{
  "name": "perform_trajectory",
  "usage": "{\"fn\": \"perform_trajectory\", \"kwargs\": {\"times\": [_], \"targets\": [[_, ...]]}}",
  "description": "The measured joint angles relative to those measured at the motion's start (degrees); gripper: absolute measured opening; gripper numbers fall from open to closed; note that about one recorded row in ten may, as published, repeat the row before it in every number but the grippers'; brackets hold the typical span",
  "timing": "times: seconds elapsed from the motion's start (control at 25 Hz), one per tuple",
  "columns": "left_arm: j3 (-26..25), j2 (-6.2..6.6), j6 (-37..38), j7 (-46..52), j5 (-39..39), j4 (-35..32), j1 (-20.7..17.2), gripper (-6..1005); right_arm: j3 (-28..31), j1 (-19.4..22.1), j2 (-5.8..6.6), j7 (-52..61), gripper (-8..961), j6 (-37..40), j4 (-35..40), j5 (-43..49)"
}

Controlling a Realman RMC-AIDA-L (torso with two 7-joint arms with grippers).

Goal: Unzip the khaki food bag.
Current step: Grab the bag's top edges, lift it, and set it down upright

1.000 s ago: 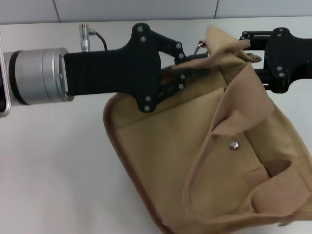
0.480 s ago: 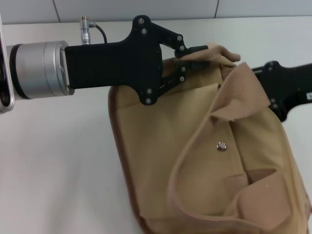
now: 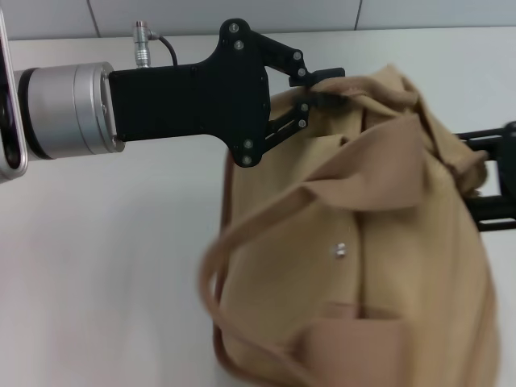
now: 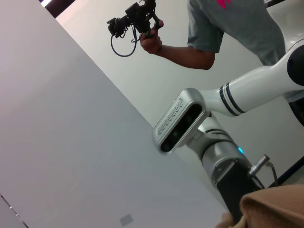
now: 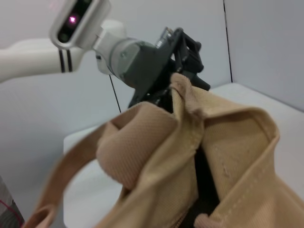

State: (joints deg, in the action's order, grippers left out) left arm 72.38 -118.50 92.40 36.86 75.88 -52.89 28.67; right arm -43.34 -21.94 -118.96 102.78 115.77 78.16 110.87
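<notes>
Left gripper (image 3: 324, 87) pinches the top edge of the khaki food bag (image 3: 363, 266), up at 12 o'clock on the bag. Right gripper (image 3: 492, 185) is at 3 o'clock, partly behind the cloth; I cannot tell its fingers. Its bag stands on the white table (image 3: 105, 266).
</notes>
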Motion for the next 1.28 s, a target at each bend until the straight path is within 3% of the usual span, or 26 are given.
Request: {"fn": "perform_trajectory", "kwargs": {"times": [0.16, 0.68, 1.04, 1.28], "targets": [[-0.08, 0.0, -0.11, 0.01, -0.02, -0.04, -0.16, 79, 6.2, 1.42, 0.04, -2.75, 692, 4.66, -0.26, -1.45], [-0.21, -0.06, -0.32, 0.06, -0.58, -0.04, -0.66, 80, 11.16, 2.83, 0.66, -4.47, 692, 7.01, -2.0, -4.06], [-0.56, -0.06, -0.79, -0.3, -0.84, 0.23, -0.83, 81, 14.39, 3.03, 3.25, -4.39, 693, 8.59, -7.77, -12.9], [-0.67, -0.15, -1.43, -0.63, -0.85, 0.47, -0.83, 82, 15.77, 2.5, 2.84, -3.38, 693, 7.82, -8.27, -15.57]]}}
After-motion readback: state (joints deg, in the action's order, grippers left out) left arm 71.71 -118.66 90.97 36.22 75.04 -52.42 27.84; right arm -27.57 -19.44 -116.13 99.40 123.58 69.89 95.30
